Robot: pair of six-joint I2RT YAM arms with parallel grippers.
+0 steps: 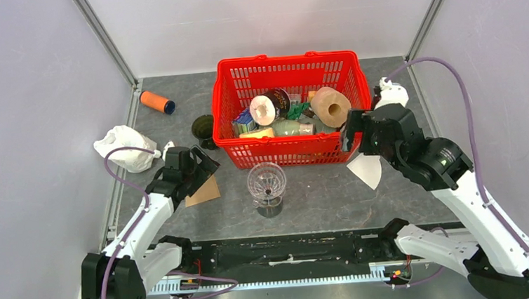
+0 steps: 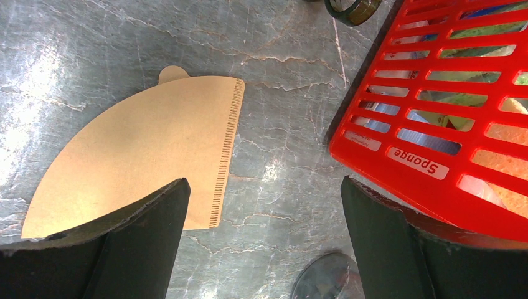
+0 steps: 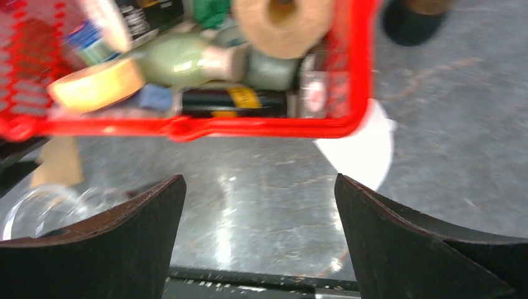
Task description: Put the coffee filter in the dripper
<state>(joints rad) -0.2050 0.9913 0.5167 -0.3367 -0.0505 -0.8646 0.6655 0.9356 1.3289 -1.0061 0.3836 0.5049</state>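
2 filters lie flat: the brown filter [image 2: 137, 162] left of the glass dripper [image 1: 267, 181], under the wide-spread left claw [image 2: 264, 187]; the white filter [image 1: 367, 172] right of it, by the equally wide right claw [image 3: 258, 180].

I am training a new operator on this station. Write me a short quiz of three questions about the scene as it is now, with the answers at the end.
1. True or false: the brown filter already sits inside the glass dripper.
2. Where does the white filter lie?
A. inside the glass dripper
B. on the table, to the right of the glass dripper
C. under the brown filter
3. Fill in the missing word: the left arm's jaws, over the brown filter, are ___ (open or shut).

Key: 1 false; 2 B; 3 open.
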